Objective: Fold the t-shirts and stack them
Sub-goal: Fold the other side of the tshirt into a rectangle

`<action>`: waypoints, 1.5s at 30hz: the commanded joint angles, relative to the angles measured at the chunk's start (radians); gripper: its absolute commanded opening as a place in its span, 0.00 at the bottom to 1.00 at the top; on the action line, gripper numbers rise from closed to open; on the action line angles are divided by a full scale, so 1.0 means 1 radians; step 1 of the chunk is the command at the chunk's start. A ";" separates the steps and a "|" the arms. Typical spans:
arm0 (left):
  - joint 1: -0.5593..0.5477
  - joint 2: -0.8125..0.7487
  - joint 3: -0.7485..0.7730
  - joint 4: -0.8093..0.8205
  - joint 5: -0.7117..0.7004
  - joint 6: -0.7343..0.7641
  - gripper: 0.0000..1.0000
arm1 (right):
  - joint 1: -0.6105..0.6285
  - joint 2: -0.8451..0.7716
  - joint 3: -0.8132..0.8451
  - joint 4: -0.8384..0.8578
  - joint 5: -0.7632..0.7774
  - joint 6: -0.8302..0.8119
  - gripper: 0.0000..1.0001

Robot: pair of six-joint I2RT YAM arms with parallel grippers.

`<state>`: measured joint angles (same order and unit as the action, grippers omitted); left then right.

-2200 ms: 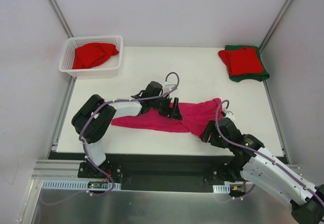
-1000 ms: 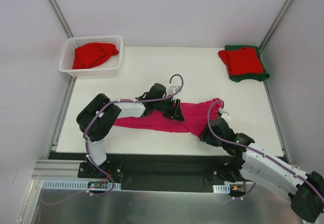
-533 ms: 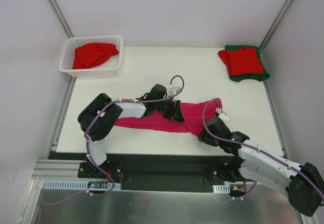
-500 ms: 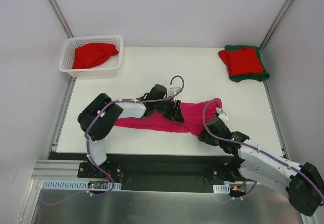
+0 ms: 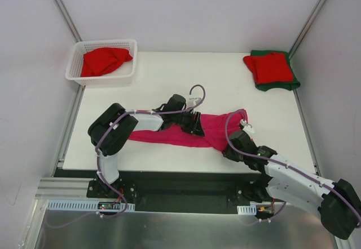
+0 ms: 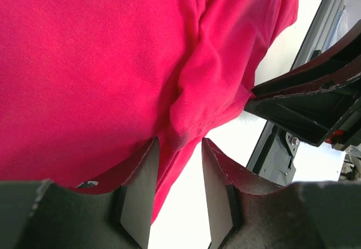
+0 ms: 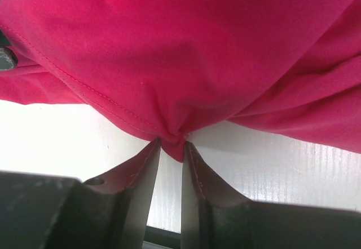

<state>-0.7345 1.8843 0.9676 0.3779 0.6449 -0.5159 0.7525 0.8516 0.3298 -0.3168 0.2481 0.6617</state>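
three shirts are off to the sides and one is being worked. the pink shirt lies bunched in a long strip across the near middle of the table, running left to right.

the left gripper is down on the strip's near side near its middle. in the left wrist view its fingers stand a little apart with a fold of the pink hem between the tips, touching both; whether the fold is squeezed tight i cannot tell.

the right gripper is at the strip's right near end. in the right wrist view its fingers are nearly together and pinch a puckered bit of the pink edge at their tips, just above the table.

a loose red shirt sits crumpled in the basket at the far left corner. at the far right corner a folded red shirt lies on a green shirt, well apart from the arms.
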 commanded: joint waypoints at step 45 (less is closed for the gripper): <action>-0.026 0.044 0.022 0.052 -0.024 -0.026 0.10 | 0.019 0.020 0.006 -0.010 0.037 0.007 0.05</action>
<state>-0.7532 1.9266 0.9680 0.3893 0.6201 -0.5381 0.7647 0.8619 0.3298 -0.3180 0.2554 0.6621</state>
